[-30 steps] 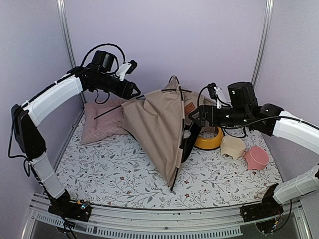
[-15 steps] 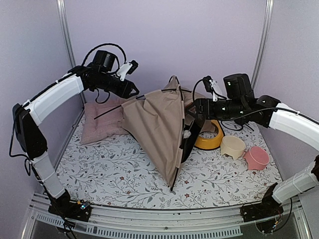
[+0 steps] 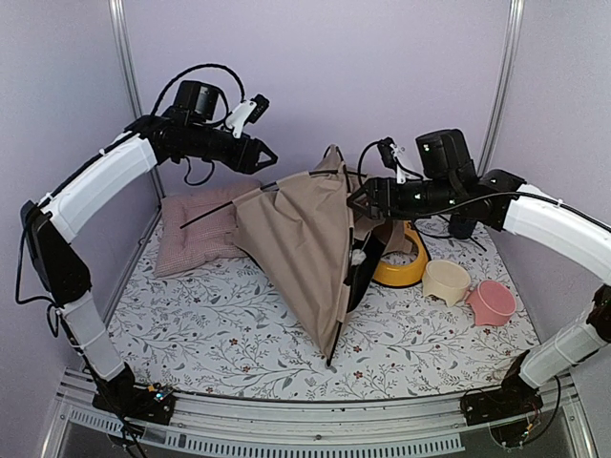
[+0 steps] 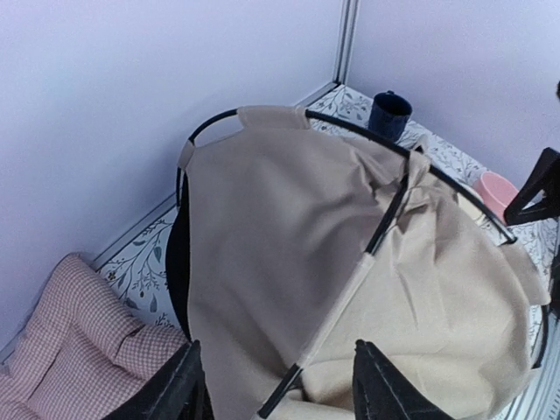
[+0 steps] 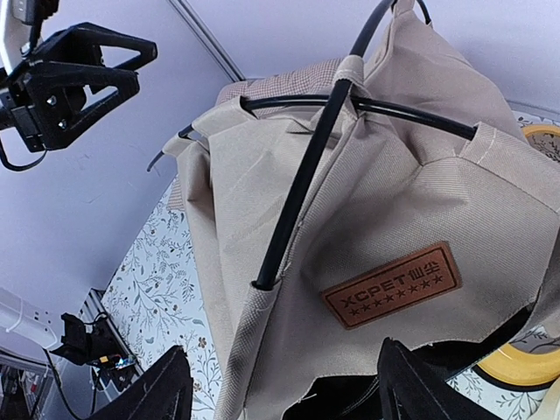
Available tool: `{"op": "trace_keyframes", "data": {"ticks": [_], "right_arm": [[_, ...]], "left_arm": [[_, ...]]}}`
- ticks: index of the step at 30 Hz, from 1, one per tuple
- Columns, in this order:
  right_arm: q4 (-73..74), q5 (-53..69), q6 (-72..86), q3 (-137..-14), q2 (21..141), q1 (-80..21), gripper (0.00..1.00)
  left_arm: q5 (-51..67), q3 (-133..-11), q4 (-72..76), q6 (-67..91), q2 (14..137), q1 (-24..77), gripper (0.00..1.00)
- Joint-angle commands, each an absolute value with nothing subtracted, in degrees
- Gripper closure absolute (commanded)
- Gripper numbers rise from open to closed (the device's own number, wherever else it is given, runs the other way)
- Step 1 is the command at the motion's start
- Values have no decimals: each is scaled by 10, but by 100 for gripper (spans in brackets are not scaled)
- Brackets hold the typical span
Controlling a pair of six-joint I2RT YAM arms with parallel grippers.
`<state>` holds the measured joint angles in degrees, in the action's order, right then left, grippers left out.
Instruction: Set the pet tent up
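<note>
The tan pet tent (image 3: 305,239) stands partly raised in the middle of the mat, its thin black poles crossing near the top. It also shows in the left wrist view (image 4: 350,245) and the right wrist view (image 5: 367,201), where the brown label (image 5: 391,284) and black lining appear. A white pom-pom (image 3: 356,256) hangs at the dark doorway. My left gripper (image 3: 264,155) is open and empty, raised above the tent's left pole end. My right gripper (image 3: 355,200) is open and empty, close beside the tent's upper right side.
A pink checked cushion (image 3: 196,234) lies back left. A yellow bowl stand (image 3: 403,267), a cream cup (image 3: 446,281) and a pink cup (image 3: 492,301) sit right of the tent. A dark blue mug (image 4: 389,115) stands in the back corner.
My left gripper has risen up and away from the tent's left pole end. My right gripper has moved left and up, closer to the tent's top.
</note>
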<state>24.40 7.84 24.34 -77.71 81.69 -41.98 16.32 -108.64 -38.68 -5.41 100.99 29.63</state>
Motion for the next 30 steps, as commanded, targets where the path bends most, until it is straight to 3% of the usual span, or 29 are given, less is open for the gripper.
{"op": "trace_keyframes", "data": {"ticks": [1,7,13,18,23,30], "right_arm": [[256,85,253,-804,838,-430,27],[267,82,252,-819,867,-448,34],[290,66,249,-844,888,-450,65],[303,50,236,-879,892,-454,87],[334,18,219,-927,905,-466,97],[358,-42,199,-979,906,-491,100]], "left_arm": [[190,-1115,-384,-75,1041,329,40],[182,-1152,-406,-100,1087,350,38],[180,-1167,-430,-124,1118,356,43],[176,-1167,-442,-129,1121,356,63],[175,-1153,-437,-123,1105,358,99],[169,-1063,-382,-112,1026,359,100]]}}
